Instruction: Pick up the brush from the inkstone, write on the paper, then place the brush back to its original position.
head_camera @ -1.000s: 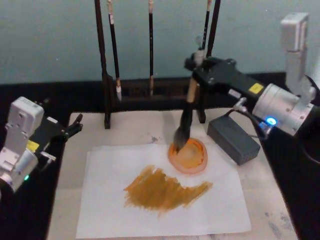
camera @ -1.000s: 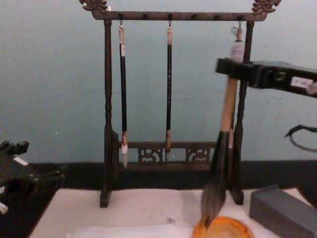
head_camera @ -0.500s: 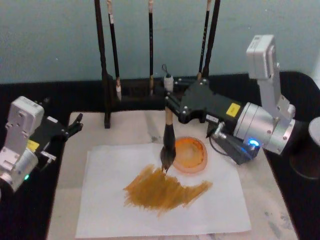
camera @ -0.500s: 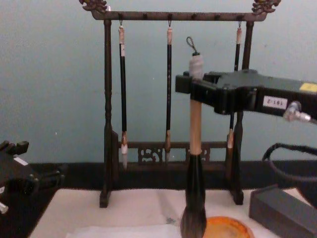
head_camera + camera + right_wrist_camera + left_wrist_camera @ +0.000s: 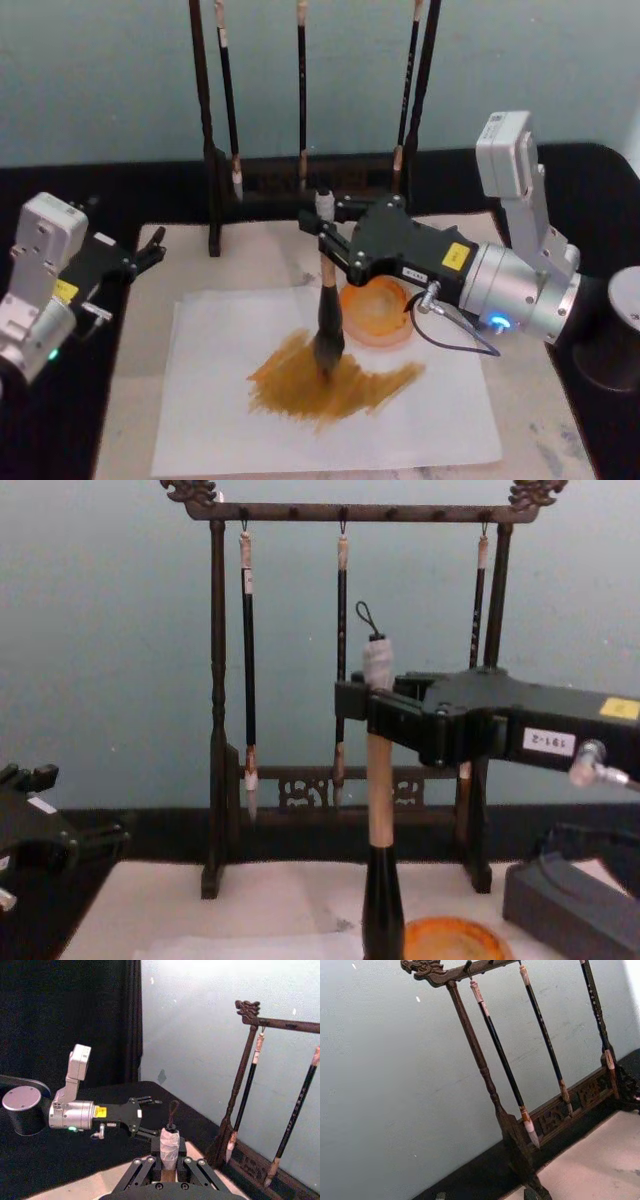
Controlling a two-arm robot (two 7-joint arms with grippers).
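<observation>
- Our right gripper (image 5: 322, 238) is clamped on the brush (image 5: 328, 312), with its fingers closed around the tan handle just below the whitish end cap.
- The brush stands nearly upright, and its bristles press onto the paper (image 5: 210, 400) inside the ochre smear (image 5: 300, 385).
- Just right of the bristles we see the orange dish (image 5: 378, 312), which overlaps the paper's far edge.
- The paper lies on the cream mat (image 5: 128, 400).
- Behind it, the dark brush stand (image 5: 212, 150) carries three thin brushes (image 5: 229, 100).
- Our left gripper (image 5: 150, 252) sits at the mat's left edge, well apart from the paper, with its fingers spread and holding nothing.
</observation>
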